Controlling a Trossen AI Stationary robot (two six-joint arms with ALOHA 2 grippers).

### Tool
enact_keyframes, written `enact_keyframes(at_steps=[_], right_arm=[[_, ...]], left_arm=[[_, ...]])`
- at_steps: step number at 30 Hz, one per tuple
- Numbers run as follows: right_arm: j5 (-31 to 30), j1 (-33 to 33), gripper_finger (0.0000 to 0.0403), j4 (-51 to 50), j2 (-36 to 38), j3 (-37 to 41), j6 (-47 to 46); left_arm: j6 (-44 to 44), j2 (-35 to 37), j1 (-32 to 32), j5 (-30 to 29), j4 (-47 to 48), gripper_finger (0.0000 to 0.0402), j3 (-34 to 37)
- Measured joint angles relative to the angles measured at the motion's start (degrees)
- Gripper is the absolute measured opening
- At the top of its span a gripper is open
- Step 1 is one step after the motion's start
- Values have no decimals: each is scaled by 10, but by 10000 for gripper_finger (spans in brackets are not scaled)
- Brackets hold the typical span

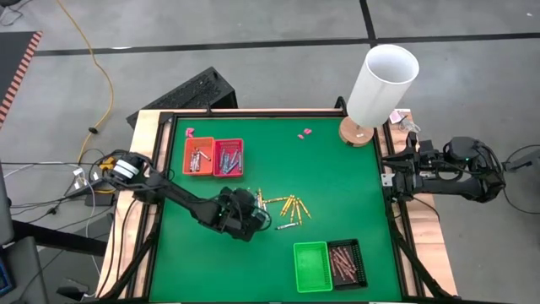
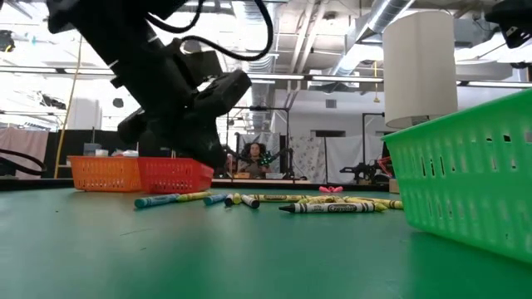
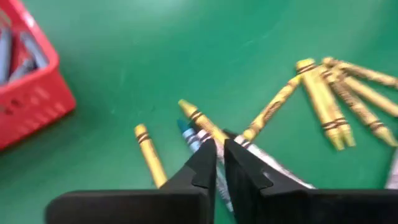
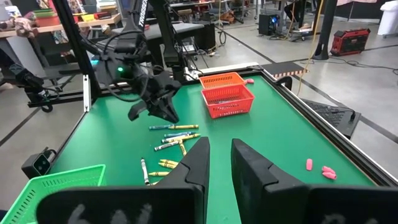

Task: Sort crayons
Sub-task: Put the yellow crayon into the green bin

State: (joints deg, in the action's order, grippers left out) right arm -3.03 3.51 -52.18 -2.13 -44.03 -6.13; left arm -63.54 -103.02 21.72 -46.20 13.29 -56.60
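Observation:
Loose crayons lie flat on the green table: a yellow cluster (image 1: 293,205) (image 3: 329,102), with a blue crayon (image 3: 189,135) and more yellow ones (image 3: 149,152) at its left. My left gripper (image 1: 256,209) (image 3: 219,163) is low over these and is closed to a narrow slit above the blue crayon. My right gripper (image 1: 390,176) (image 4: 221,155) waits over the table's right edge, slightly open and empty. Grey and blue crayons lie in the orange tray (image 1: 198,156) and the red tray (image 1: 228,157). Brown-red ones lie in the black tray (image 1: 346,262). My left gripper has nothing between its two fingers; the blue crayon below shows through the slit. The fingers come from above, slanting, and hover above it. Its tip end (image 3: 184,126) sticks out among the other crayons on the table.
A green tray (image 1: 311,266) stands at the near edge beside the black one. A tall white cylinder on a wooden foot (image 1: 381,84) stands at the far right corner. Pink scraps (image 1: 305,133) lie near the far edge.

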Motion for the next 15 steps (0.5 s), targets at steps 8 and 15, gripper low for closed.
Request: enact_keyframes(at_steps=[8, 15], right_arm=[[0, 0, 68, 0, 0, 0, 1], [0, 0, 68, 0, 0, 0, 1]], left_arm=[[-40, 0, -13, 41, 7, 124, 0], [-114, 0, -37, 68, 95, 180, 0]])
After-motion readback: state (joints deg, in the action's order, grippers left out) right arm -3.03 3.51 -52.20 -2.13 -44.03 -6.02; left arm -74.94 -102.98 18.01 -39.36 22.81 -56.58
